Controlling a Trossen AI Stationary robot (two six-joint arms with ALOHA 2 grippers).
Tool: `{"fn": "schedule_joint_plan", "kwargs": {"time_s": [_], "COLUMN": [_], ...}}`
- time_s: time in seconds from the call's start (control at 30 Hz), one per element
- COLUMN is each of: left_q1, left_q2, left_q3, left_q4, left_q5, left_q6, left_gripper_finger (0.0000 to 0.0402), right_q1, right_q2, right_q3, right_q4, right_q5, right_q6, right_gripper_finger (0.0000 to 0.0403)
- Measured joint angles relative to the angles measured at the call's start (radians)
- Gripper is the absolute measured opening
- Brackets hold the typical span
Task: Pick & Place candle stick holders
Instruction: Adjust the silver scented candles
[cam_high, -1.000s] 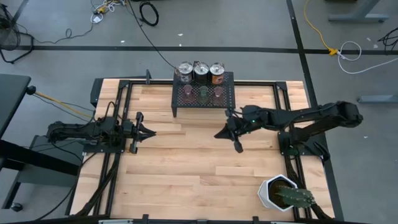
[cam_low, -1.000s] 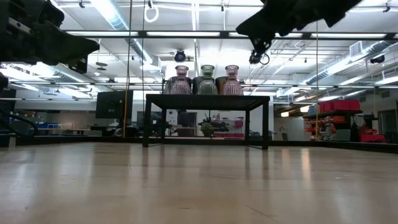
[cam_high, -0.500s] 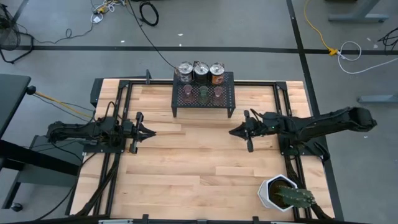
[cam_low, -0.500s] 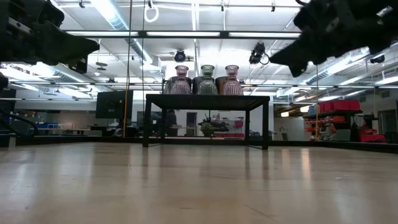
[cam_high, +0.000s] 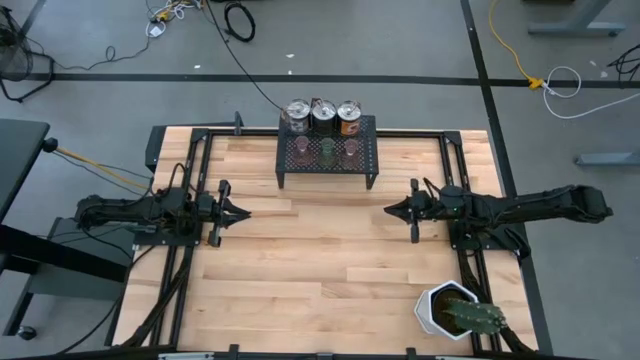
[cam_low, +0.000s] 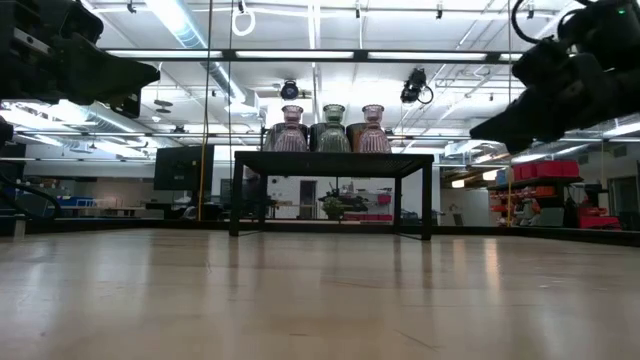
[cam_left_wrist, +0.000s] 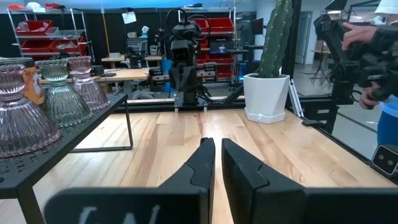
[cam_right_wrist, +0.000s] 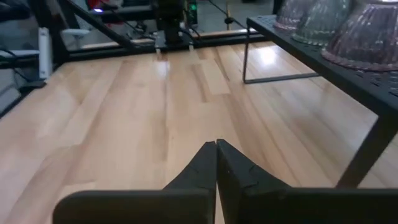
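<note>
candle stick holders: all three are seen on the black mesh rack (cam_high: 327, 153) at the table's far edge, centre.
glass holders: pink (cam_high: 304, 146), olive-green (cam_high: 327, 147), pink (cam_high: 350, 146), lined up in one row on the rack's top.
food cans: three silvery cans (cam_high: 298, 115) (cam_high: 323, 114) (cam_high: 348, 114), set in a row just behind the glass ones, at the rack's far edge.
rack underside: open space is seen between the legs in the low view.
cactus pot: white hexagonal pot (cam_high: 443, 310) with a cactus, placed at the near right corner, well apart from the rack.
left gripper (cam_high: 240, 211): fingers brought together, nothing held; kept raised at the left side, pointed toward centre.
right gripper (cam_high: 391, 210): fingers pressed together, nothing held; kept at the right side, pointed toward centre.
open room: bare wood table (cam_high: 300, 270) is left between the two grippers and across the near half.
edges: black frame rails (cam_high: 190, 165) are run along the left, right and far sides.
</note>
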Motion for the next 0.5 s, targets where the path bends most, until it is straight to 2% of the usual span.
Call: {"fn": "schedule_joint_plan", "kwargs": {"time_s": [0.17, 0.5], "left_q1": [0.000, 0.000], "left_q2": [0.000, 0.000], "left_q3": [0.000, 0.000], "left_q4": [0.000, 0.000], "left_q5": [0.000, 0.000], "left_q6": [0.000, 0.000], "left_gripper_finger": [0.0034, 0.0034], "right_q1": [-0.012, -0.011], "right_q2": [-0.058, -0.156], "right_q3": [-0.023, -0.073], "right_q4": [0.002, -0.002], "right_q5": [-0.082, -0.125], "right_q6": [0.000, -0.004], "right_gripper_finger": [0.0008, 0.0009]}}
